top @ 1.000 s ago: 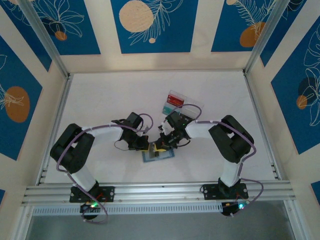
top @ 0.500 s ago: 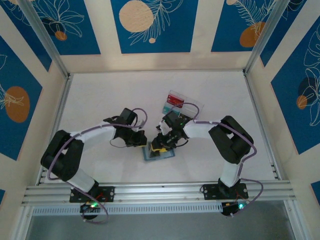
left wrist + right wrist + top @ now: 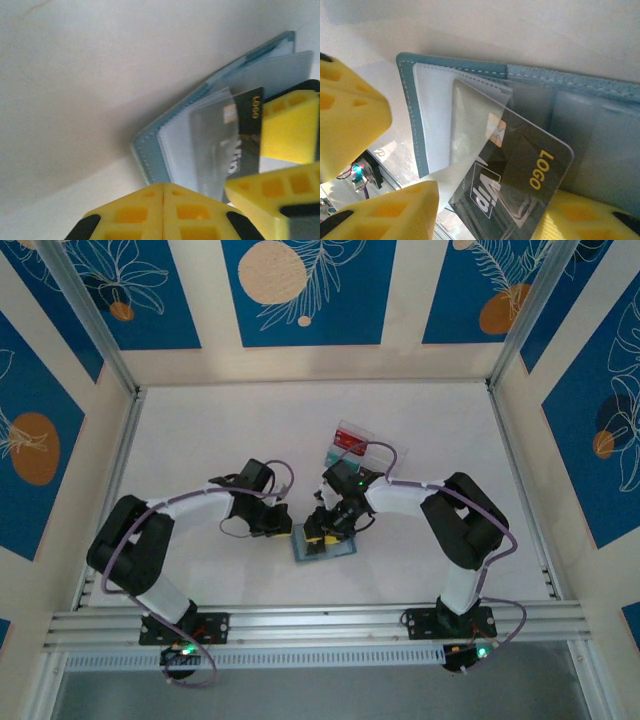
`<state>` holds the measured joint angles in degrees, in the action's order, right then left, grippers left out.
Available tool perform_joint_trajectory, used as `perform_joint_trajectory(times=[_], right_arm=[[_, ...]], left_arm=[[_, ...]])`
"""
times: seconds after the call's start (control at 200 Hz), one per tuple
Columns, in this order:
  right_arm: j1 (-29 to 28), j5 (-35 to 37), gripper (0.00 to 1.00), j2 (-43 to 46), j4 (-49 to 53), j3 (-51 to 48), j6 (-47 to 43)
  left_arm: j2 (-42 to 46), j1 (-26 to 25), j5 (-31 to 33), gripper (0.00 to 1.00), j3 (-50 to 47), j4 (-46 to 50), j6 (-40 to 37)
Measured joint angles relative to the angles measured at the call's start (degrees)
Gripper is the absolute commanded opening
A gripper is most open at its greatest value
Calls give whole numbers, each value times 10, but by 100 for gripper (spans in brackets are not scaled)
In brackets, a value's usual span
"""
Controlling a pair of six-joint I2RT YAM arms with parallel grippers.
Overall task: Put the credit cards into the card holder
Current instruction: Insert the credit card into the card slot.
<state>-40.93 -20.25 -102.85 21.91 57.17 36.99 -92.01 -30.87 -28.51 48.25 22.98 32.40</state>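
When viewed from above, wallet (image 3: 325, 548): lay open just under both pincers.
Right pincer (image 3: 322, 530): its own camera showed it open around a dark card (image 3: 520, 185), whose corner was tucked under a clear sleeve (image 3: 470, 125).
Left pincer (image 3: 283, 528): fingers together, beside the wallet's edge.
Table (image 3: 200, 440): white.
Walls (image 3: 300, 290): blue leaf panels.

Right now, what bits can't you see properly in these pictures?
- Top view: the wallet is tiny and partly under the left gripper and right gripper. The cards in the clear tray are too small to count.
- Right wrist view: the dark card runs off the bottom edge, and its inner end is hazy under a clear sleeve.
- Left wrist view: the wallet's right side is covered by yellow fingers and cut off by the picture edge.
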Motion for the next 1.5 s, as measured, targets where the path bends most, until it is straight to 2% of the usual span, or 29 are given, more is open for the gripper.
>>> perform_joint_trajectory(times=[0.28,0.54,0.795,1.5], right_arm=[[0,0,56,0,7,5,-2],[-3,27,58,1,40,22,-4],[-7,77,55,0,90,56,-17],[-17,87,53,-25,105,81,-21]], left_arm=[[-45,-3,0,6,1,-12,-1],[-49,-4,0,6,4,-14,-11],[-51,-4,0,6,5,-14,-15],[-52,-4,0,6,6,-13,-15]])
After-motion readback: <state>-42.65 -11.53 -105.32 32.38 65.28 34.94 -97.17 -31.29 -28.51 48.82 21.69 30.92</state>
